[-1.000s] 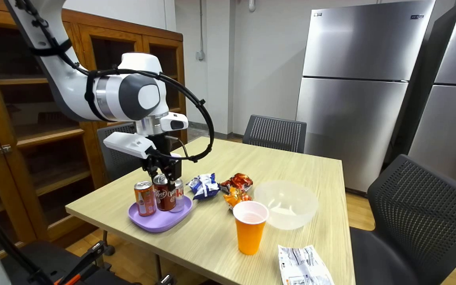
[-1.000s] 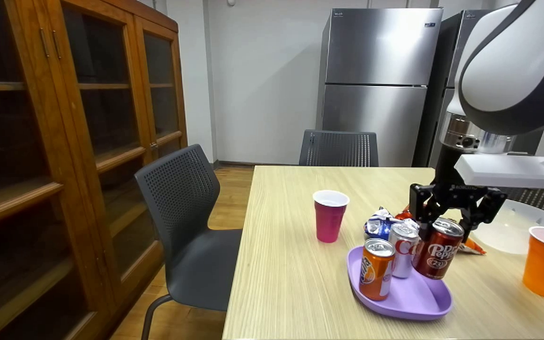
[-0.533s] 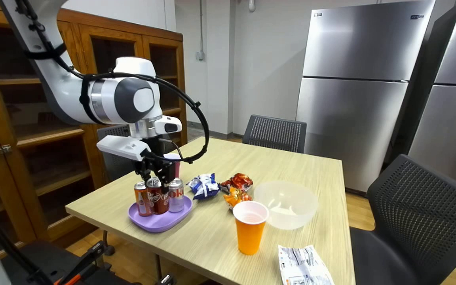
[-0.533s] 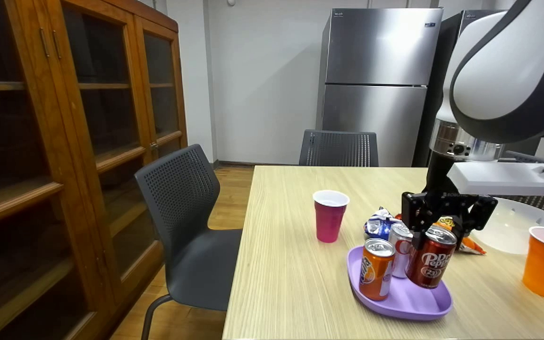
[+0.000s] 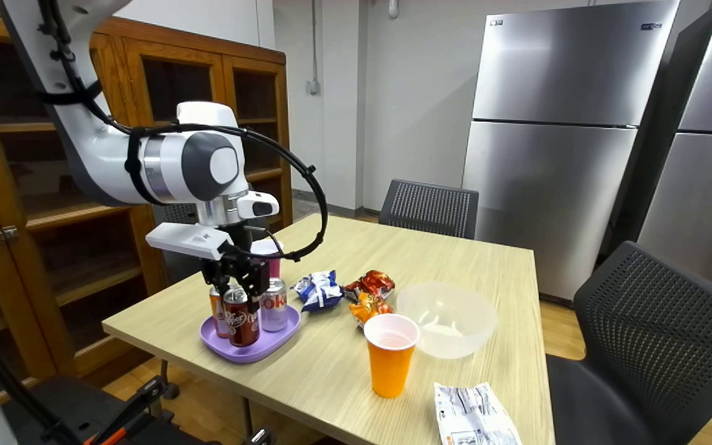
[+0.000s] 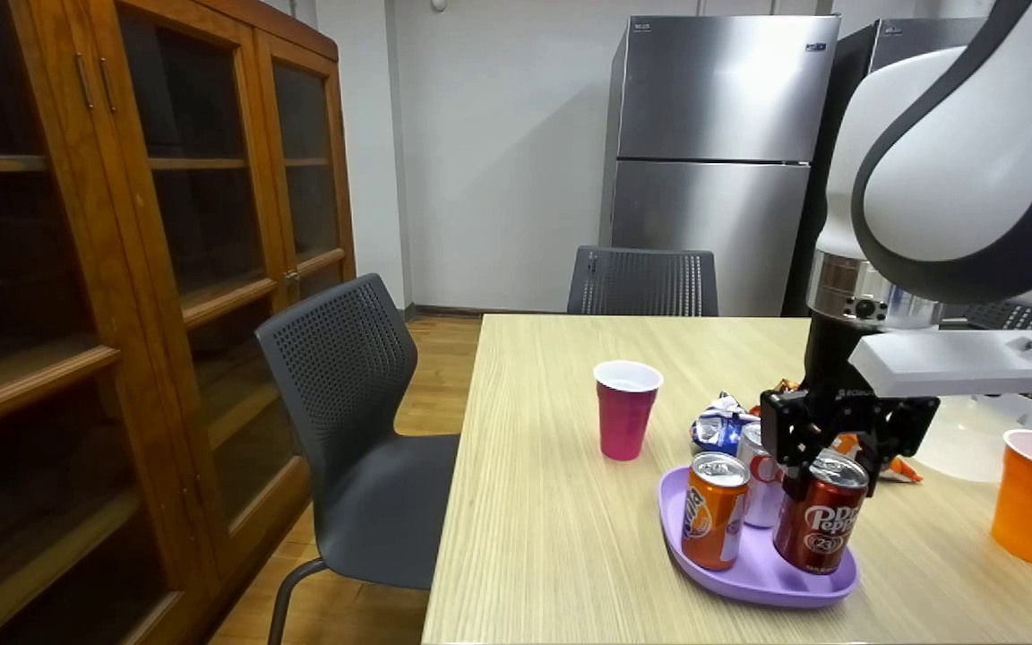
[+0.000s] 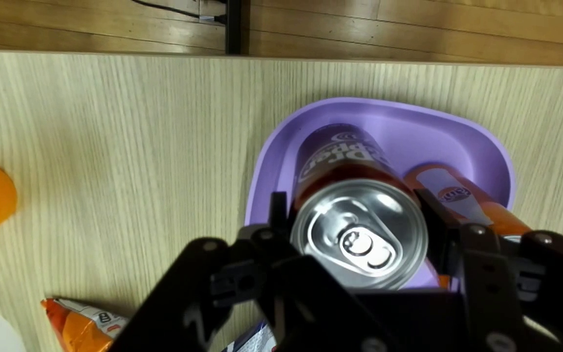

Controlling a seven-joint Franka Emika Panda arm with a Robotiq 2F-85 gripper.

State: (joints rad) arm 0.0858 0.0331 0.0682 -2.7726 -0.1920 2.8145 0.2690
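The tool (image 7: 353, 210), jaws partly apart and clamped on a dark red soda can (image 6: 825, 528), brings it lower than a moment ago over the purple tray (image 6: 753, 573) directly beneath, an orange can (image 6: 711, 520) alongside, the set-down apparently close, contact unclear.

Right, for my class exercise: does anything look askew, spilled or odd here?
The Dr Pepper can, held in the gripper, looks slightly askew: in an exterior view it leans more than the Fanta can on the purple tray. No spill shows.
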